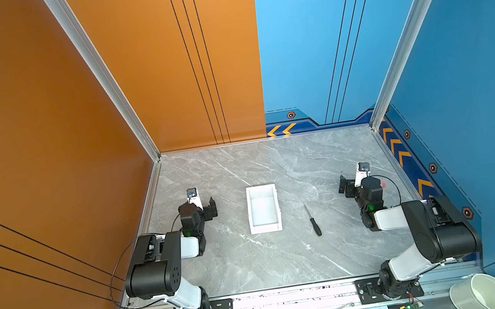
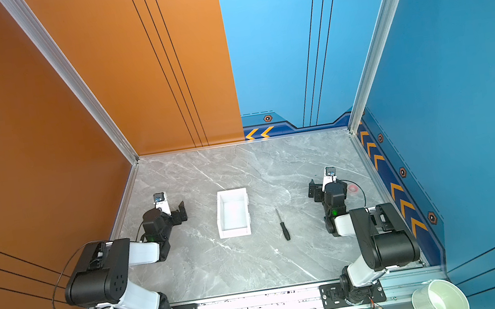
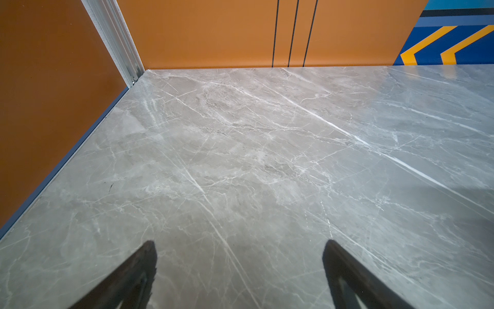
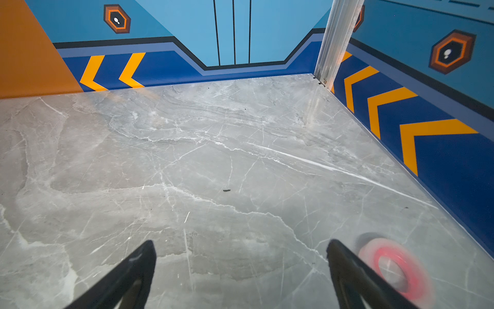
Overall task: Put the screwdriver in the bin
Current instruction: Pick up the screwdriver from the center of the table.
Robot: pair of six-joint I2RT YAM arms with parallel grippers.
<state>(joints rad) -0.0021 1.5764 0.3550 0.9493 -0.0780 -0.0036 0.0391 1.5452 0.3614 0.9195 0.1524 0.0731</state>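
Both claws hang released and empty, right claw [image 4: 240, 243] and left claw [image 3: 239, 242], with only bare table [image 1: 255, 266] between the fingers. The screwdriver [image 1: 312, 220] lies flat on the table beside the bin [image 1: 266, 227], apart from it on my right side, handle toward me. The bin's empty. The tool is slim and low, so if I come down off-centre, a finger could roll it away or scrape the table. If I pinch the thin shaft, it may pivot and clip the bin's wall. There's also a red ring [image 4: 393, 267] beside my right claw, which I could sweep it aside.
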